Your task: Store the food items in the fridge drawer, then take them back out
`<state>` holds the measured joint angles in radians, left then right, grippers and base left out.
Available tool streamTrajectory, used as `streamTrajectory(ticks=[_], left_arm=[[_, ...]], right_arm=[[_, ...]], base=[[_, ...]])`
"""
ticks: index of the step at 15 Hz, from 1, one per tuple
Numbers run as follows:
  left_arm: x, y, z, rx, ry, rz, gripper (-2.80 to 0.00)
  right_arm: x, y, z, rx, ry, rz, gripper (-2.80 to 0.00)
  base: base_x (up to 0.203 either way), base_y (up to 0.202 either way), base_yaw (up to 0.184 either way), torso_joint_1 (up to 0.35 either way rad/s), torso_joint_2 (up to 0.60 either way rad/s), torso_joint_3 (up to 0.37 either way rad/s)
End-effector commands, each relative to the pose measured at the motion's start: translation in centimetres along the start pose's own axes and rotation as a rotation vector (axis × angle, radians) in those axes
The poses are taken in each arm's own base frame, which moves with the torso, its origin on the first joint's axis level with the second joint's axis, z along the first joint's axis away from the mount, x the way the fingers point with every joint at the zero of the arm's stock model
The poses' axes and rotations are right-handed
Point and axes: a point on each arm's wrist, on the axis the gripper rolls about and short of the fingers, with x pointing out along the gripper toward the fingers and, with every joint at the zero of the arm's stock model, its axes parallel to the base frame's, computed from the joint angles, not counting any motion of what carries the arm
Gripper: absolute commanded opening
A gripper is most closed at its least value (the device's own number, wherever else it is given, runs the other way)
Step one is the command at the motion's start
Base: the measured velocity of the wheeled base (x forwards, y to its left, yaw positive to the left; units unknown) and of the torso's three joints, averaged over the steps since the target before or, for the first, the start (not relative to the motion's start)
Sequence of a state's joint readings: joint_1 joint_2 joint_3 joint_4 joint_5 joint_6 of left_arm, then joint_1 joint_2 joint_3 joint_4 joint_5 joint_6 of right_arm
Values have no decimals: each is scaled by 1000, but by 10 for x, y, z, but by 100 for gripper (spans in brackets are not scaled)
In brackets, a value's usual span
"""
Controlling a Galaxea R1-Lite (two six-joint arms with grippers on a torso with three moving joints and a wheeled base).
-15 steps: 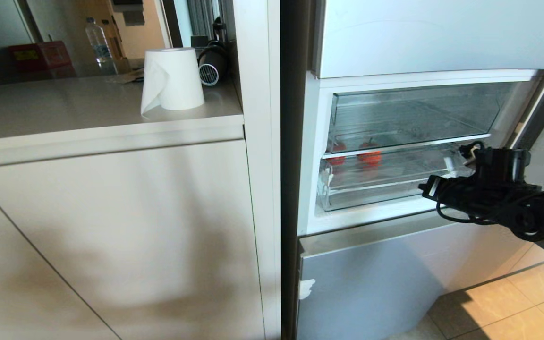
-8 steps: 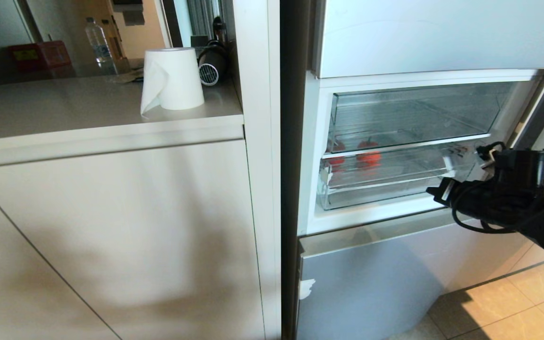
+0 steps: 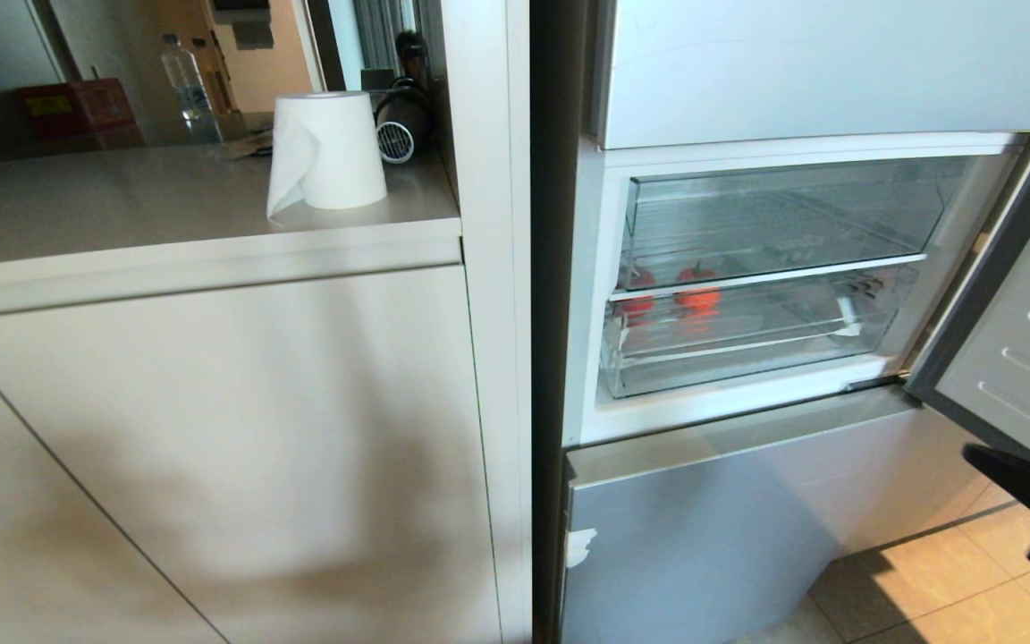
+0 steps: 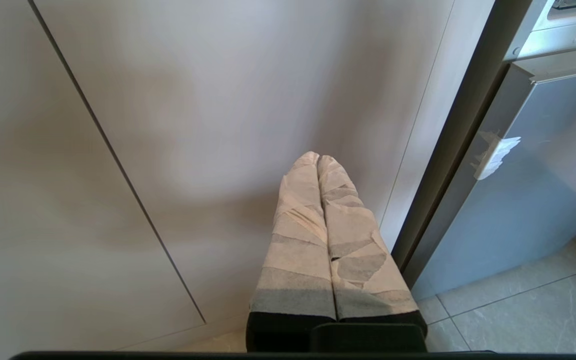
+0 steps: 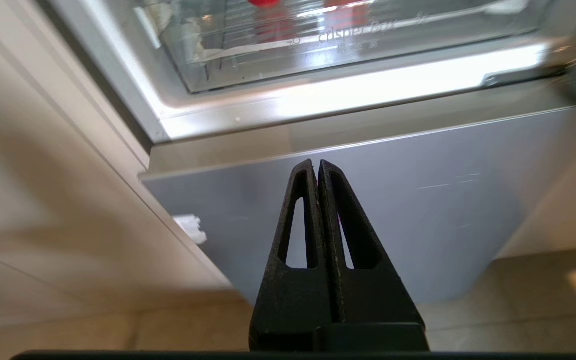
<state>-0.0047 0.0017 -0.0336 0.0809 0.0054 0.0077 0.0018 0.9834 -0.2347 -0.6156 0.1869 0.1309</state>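
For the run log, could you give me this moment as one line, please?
food items: in fridge drawer, pushed in | right gripper: shut, empty, before lower door panel | left gripper: shut, parked

Domestic kitchen. Evidence: an open fridge [image 3: 747, 268] with clear drawers above the right claw [image 5: 317, 167], pale cabinets [image 3: 211, 429] with a countertop, a paper towel roll [image 3: 327, 150] up to its left, tiled floor [image 3: 953, 572] beneath it.
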Motion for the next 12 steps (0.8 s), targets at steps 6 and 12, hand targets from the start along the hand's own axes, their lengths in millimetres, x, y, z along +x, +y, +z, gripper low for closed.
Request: streamTrajectory(ticks=[6, 12], left_arm=[[0, 0, 0, 0, 2, 1, -280], [0, 0, 0, 1, 1, 1, -280]], right_arm=[[-101, 2, -105, -225, 110, -73, -280], [-119, 3, -115, -283, -92, -142, -280]], base=[[0, 0, 0, 0, 0, 0], [0, 0, 0, 0, 0, 0]])
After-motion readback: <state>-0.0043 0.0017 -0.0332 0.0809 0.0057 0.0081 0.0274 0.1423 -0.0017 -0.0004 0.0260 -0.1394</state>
